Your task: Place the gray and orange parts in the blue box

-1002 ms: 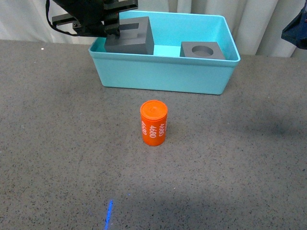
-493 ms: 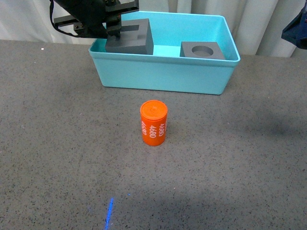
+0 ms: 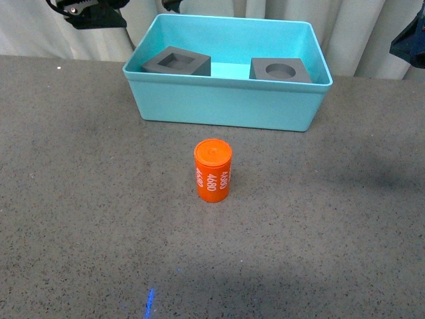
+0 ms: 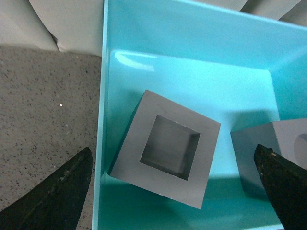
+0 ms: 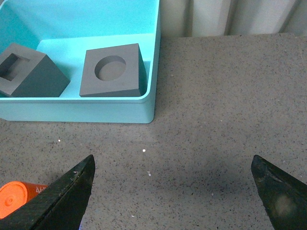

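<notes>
- My left gripper [image 4: 172, 149], jaws wide apart, hovers over the turquoise-blue plastic bin [image 3: 219, 100].
- Inside, left end: matte gray cube with square recess [image 4: 165, 148]. Right end: gray cube with round recess [image 3: 281, 69], the two apart.
- Orange cylinder with white numbers [image 3: 212, 171] stands upright on the speckled gray table [image 3: 80, 199], in front of the bin.
- My right gripper [image 5: 172, 160]: jaws apart, above the table.

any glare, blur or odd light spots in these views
Front view: sharp, with a blue light streak on the table. Left wrist view: white glare on the blue box floor beside the square-hole cube; the jaws look dark and soft-edged. Right wrist view: evenly lit, jaws likewise soft.
</notes>
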Action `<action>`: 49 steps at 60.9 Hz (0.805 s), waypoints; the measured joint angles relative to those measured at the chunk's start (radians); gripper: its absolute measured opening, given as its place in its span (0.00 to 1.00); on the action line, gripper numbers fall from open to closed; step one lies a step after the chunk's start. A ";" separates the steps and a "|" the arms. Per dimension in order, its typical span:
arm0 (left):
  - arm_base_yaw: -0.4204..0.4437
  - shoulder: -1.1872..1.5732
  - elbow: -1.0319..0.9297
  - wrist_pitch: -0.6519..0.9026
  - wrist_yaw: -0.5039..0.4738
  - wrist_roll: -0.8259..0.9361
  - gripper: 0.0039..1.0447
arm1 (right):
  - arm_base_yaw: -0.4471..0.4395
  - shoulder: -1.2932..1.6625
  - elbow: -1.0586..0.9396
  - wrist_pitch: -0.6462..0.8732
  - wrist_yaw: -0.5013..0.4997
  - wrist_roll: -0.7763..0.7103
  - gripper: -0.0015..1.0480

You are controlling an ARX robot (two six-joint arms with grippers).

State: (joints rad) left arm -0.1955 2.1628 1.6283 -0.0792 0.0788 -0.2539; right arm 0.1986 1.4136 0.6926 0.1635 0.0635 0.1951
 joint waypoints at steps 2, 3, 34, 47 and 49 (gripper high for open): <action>0.000 -0.021 -0.019 0.012 -0.006 -0.005 0.94 | 0.000 0.000 0.000 0.000 0.000 0.000 0.91; 0.000 -0.028 -0.025 0.016 -0.007 -0.006 0.94 | 0.000 0.000 0.000 0.000 0.000 0.000 0.91; 0.021 -0.387 -0.723 0.869 -0.239 0.175 0.64 | 0.000 0.000 0.000 0.000 0.000 0.000 0.91; 0.068 -0.573 -1.015 1.070 -0.206 0.231 0.29 | -0.001 0.000 0.000 0.000 0.002 0.000 0.91; 0.074 -0.593 -1.049 1.078 -0.202 0.232 0.24 | 0.000 0.000 0.000 0.000 0.002 0.000 0.91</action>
State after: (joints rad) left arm -0.1215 1.5700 0.5793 0.9985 -0.1230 -0.0216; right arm 0.1982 1.4136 0.6926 0.1635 0.0650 0.1947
